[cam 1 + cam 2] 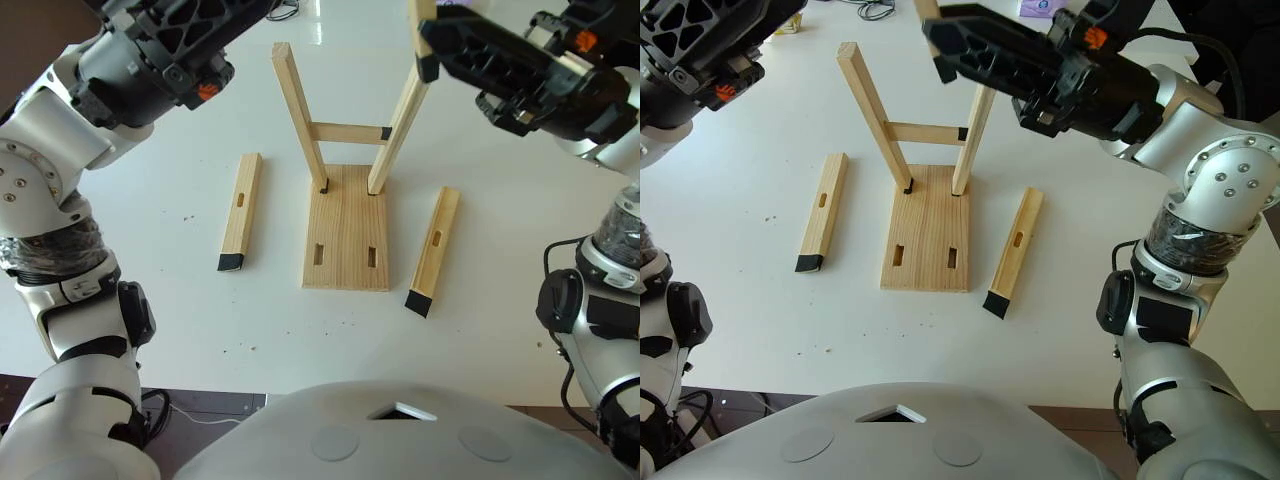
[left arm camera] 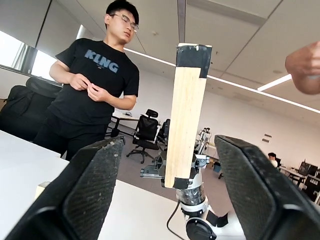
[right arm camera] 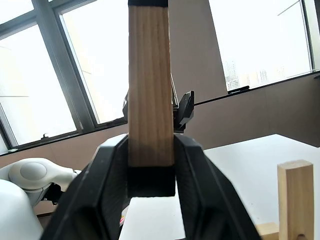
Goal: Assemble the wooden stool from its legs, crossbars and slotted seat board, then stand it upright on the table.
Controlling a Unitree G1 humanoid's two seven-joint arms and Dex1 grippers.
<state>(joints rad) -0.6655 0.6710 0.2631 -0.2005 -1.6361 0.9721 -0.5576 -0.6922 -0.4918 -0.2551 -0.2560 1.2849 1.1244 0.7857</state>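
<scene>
- The slotted seat board (image 1: 346, 240) lies flat mid-table, its near edge well back from the front edge of the white table (image 1: 520, 330)
- A loose left leg (image 1: 241, 210) and a loose right leg (image 1: 434, 250) lie flat on either side, each kept apart from the board by a strip of table
- The board's two far slots hold the left upright leg (image 1: 298, 115) and the right upright leg (image 1: 397, 130), which lean apart and are joined by a crossbar (image 1: 347, 133)
- The two near slots (image 1: 318, 254) are open holes
- The right gripper (image 3: 150, 165) is clenched on a loose black-tipped crossbar
- The left gripper (image 2: 171, 142) hangs high at far left, fingers spread wide and grasping nothing
</scene>
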